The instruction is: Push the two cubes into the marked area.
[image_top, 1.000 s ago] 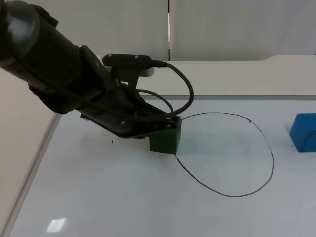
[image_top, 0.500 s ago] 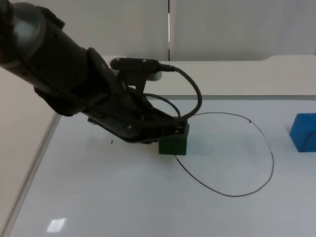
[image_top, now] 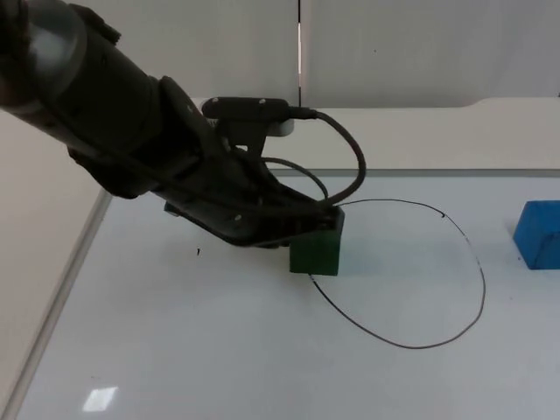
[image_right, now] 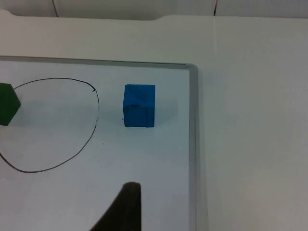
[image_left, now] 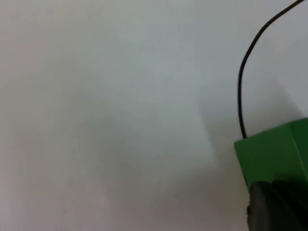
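Right now I'm pressing my left gripper (image_top: 322, 229) against the green cube (image_top: 317, 254), low on the board (image_top: 175, 350). Gripper is touching the cube's left-rear side; its fingers are pressed together. In the left wrist view a black fingertip (image_left: 276, 207) is sitting right on the green cube (image_left: 272, 154), with the line (image_left: 243, 91) running just beside the cube's corner.

Green cube is sitting on the left edge of the circle (image_top: 455, 332): its front corner is touching the drawn line, and the body is straddling it, partly in and partly out.

Blue cube (image_top: 538, 234) is sitting outside the circle, to its right, well apart from the green one. In the right wrist view the blue cube (image_right: 139, 106) is lying between the circle (image_right: 91, 134) and the board's frame (image_right: 192, 144), touching neither, and the green cube (image_right: 8, 109) is showing at the far edge of the circle.

My right arm is waiting. One right gripper fingertip (image_right: 122, 209) is hanging high above the board, well away from the blue cube. Can't tell that gripper's finger state.
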